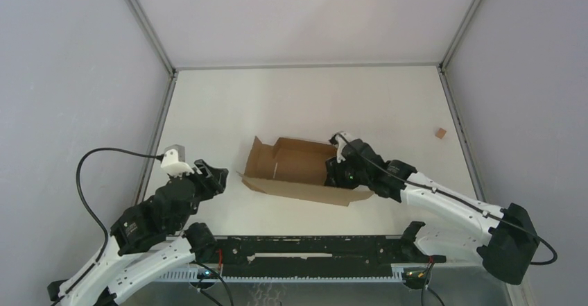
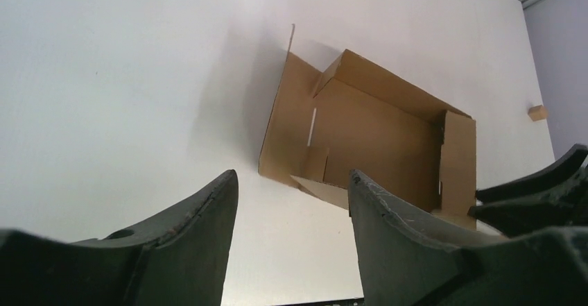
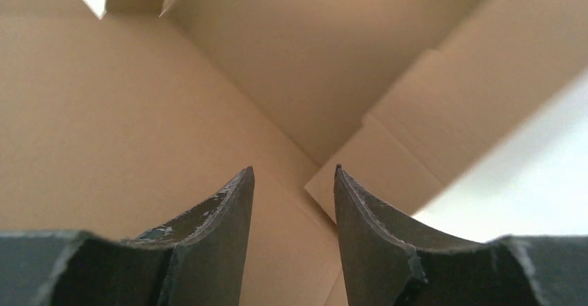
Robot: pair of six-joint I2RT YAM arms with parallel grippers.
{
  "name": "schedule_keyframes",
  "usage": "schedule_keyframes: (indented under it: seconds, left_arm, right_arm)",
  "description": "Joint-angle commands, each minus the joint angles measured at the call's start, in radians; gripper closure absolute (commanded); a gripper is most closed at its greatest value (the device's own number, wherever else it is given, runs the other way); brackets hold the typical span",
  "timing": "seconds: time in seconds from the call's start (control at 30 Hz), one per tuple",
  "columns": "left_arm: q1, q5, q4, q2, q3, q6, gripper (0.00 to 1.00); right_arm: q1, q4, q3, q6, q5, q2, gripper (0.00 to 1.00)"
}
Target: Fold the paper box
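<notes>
paper box (image 1: 295, 166) — around right fingers (image 3: 215, 233)

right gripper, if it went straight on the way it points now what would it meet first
Most likely the inside of the cardboard box: the right gripper points at an inner fold, though depth is unclear.

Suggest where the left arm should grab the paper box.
Likely the left end flap of the paper box, left gripper coming from the left: it stands raised as a thin free edge facing that arm, so open fingers can straddle it.
</notes>
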Motion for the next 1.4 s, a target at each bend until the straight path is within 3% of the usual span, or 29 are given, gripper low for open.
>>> schedule_keyframes:
  seconds: [0.0, 0.13, 0.27, 0.43, 0.7, 0.83, 1.0, 1.2, 1.37]
  left_arm:
    - [0.004, 0.014, -0.025, -0.023, 0.047, -0.018, 0.36]
    - [0.004, 0.024, -0.026, -0.029, 0.036, -0.023, 0.36]
    - [0.002, 0.053, 0.001, -0.014, 0.011, -0.030, 0.37]
    - [-0.010, 0.145, 0.153, 0.027, -0.084, -0.055, 0.38]
    - [-0.141, 0.180, 0.449, 0.260, -0.169, -0.105, 0.38]
    - [-0.163, 0.202, 0.569, 0.362, -0.197, -0.130, 0.38]
    - [-0.166, 0.209, 0.644, 0.458, -0.192, -0.128, 0.37]
    - [-0.157, 0.168, 0.737, 0.602, -0.187, -0.134, 0.36]
    - [-0.083, 0.162, 0.777, 0.651, -0.181, -0.110, 0.35]
  right_arm:
    - [0.164, 0.021, 0.003, 0.129, 0.021, -0.014, 0.46]
    - [0.264, 0.086, 0.012, 0.192, -0.016, 0.017, 0.46]
    - [0.259, 0.139, 0.024, 0.190, -0.030, 0.041, 0.43]
    - [0.140, 0.178, 0.064, 0.141, -0.076, 0.068, 0.42]
    - [-0.027, 0.230, 0.122, 0.066, -0.186, 0.223, 0.43]
    - [-0.090, 0.165, 0.150, 0.011, -0.123, 0.247, 0.43]
    - [-0.146, 0.096, 0.159, -0.057, -0.038, 0.205, 0.39]
    - [-0.210, 0.097, 0.160, -0.081, -0.050, 0.240, 0.36]
    - [-0.234, 0.112, 0.132, -0.075, -0.024, 0.245, 0.36]
